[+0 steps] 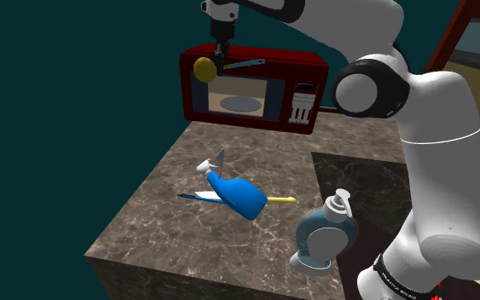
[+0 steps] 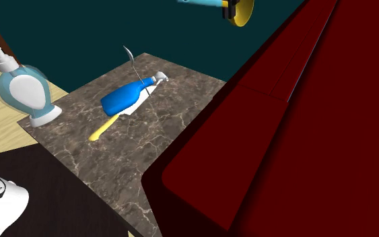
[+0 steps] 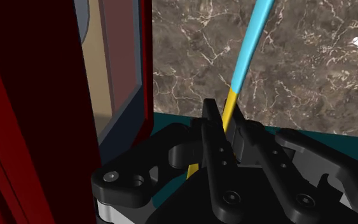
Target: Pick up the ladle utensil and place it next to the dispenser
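Shoulder view: the gripper (image 1: 220,53) sits at upper centre, high above the counter (image 1: 161,222), clamped on the ladle (image 1: 205,68). The ladle's yellow bowl hangs in front of the red microwave (image 1: 313,70), and its blue handle points toward the frame's right. The dispenser (image 1: 326,237) stands upright at lower right, at the counter's corner, well apart from the ladle. Judgement: the pick is done and the ladle is off the counter; the carry and the set-down beside the dispenser are left. Count: one ladle, one dispenser, one microwave, one blue bottle (image 1: 240,197) lying on its side mid-frame, and one thin yellow-ended utensil (image 1: 286,200) poking out from under it. Second exterior view: the ladle (image 2: 240,12) is at the top edge, in the air, and the dispenser (image 2: 23,91) is at upper left. The bottle (image 2: 126,98) lies on the marble between them; counts agree. Wrist view: the fingers (image 3: 210,137) are closed tight on the ladle's handle (image 3: 247,54) where yellow meets blue, with the counter beyond.
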